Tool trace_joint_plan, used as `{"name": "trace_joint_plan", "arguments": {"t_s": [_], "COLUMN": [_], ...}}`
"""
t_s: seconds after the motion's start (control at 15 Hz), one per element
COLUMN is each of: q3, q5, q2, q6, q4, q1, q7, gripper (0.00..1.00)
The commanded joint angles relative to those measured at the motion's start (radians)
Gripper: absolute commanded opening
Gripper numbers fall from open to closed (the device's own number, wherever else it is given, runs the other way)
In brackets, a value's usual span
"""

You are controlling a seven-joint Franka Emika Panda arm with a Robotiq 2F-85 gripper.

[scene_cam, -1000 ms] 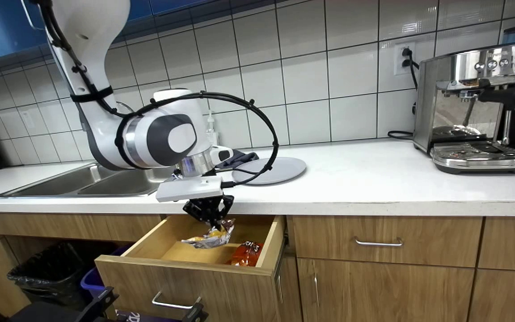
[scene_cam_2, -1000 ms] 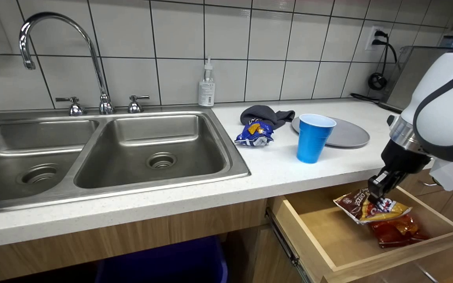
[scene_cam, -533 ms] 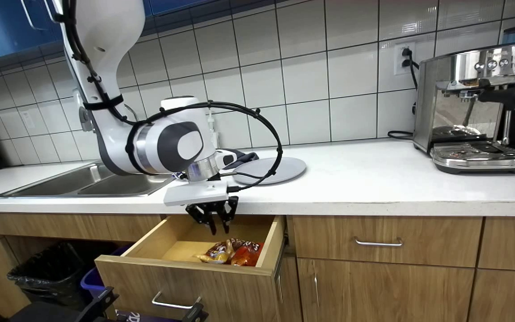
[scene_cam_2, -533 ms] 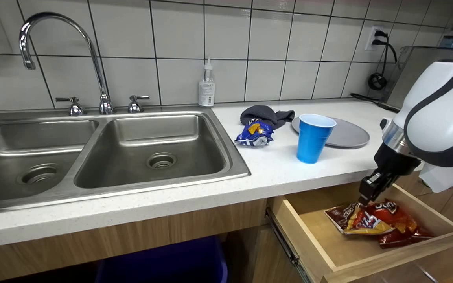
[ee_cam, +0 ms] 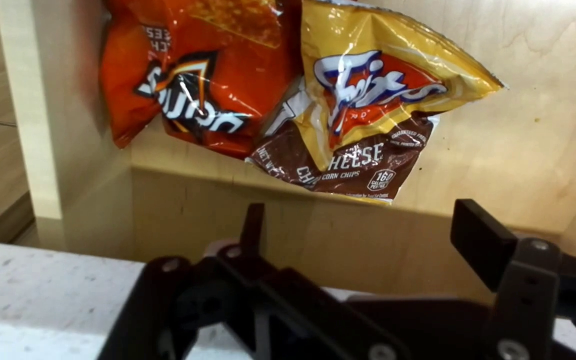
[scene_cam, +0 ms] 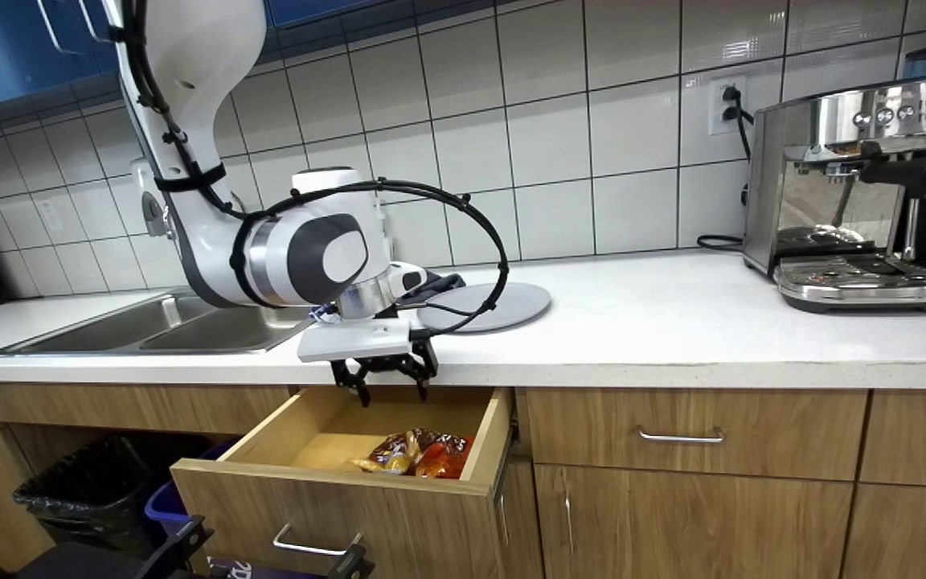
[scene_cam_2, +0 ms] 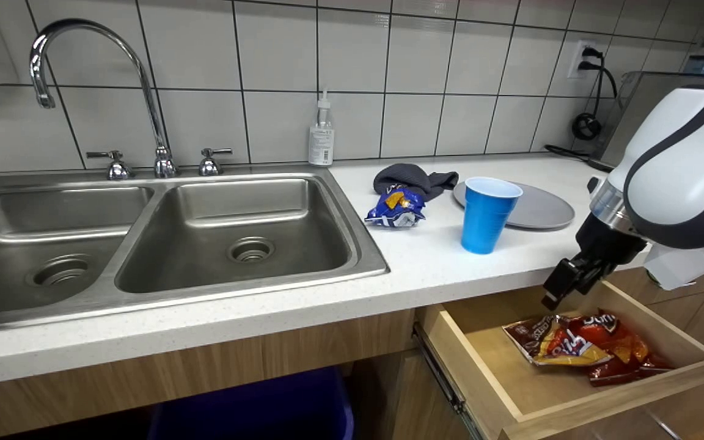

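1. One black pincer (scene_cam: 393, 396). We find its jaws spread wide apart, the whole hanging above the far part of the drawer (scene_cam_2: 532, 385).
2. One yellow-and-brown corn-chip bag (ee_cam: 368, 100). We record it lying in the drawer, below the pincer and apart from it, toward the near side; creased, printed face up.
3. One red-orange chip bag (ee_cam: 208, 75). Just right of the corn-chip bag and touching it, beside the drawer's right wall.
4. Drawer, as above. Pale wood within, pulled out below the near edge of the white bench (scene_cam: 640, 305).
5. One blue cup (scene_cam_2: 487, 220). Upright on the bench, to the near left of a grey plate (scene_cam_2: 541, 208); whether the two touch we cannot tell.
6. One blue snack bag (scene_cam_2: 396, 206). Left of the cup, at the near side of a dark cloth (scene_cam_2: 410, 177).
7. One double steel sink (scene_cam_2: 365, 260). Set into the bench at left; we note a pump bottle (scene_cam_2: 321, 137) at its far right corner.
8. One espresso machine (scene_cam: 841, 201). On the bench, well to the right of the pincer.
9. One black-lined bin (scene_cam: 93, 490) and one blue bin (scene_cam_2: 266, 403). Both below the bench, left of the drawer.
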Motion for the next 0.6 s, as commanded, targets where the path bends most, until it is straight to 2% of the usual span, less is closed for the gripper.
{"name": "trace_joint_plan", "arguments": {"t_s": [0.0, 0.13, 0.4, 0.53], "q3": [0.044, 0.049, 0.001, 0.002], "q5": [-0.01, -0.008, -0.017, -0.01], "q2": [-0.056, -0.079, -0.14, -0.167], "q6": [-0.005, -0.021, -0.041, -0.049], "q4": [-0.021, -0.028, -0.047, -0.053], "q1": [-0.051, -0.057, -0.014, -0.015], "q7": [0.003, 0.002, 0.022, 0.021], "gripper": [1.0, 1.0, 1.0, 1.0]}}
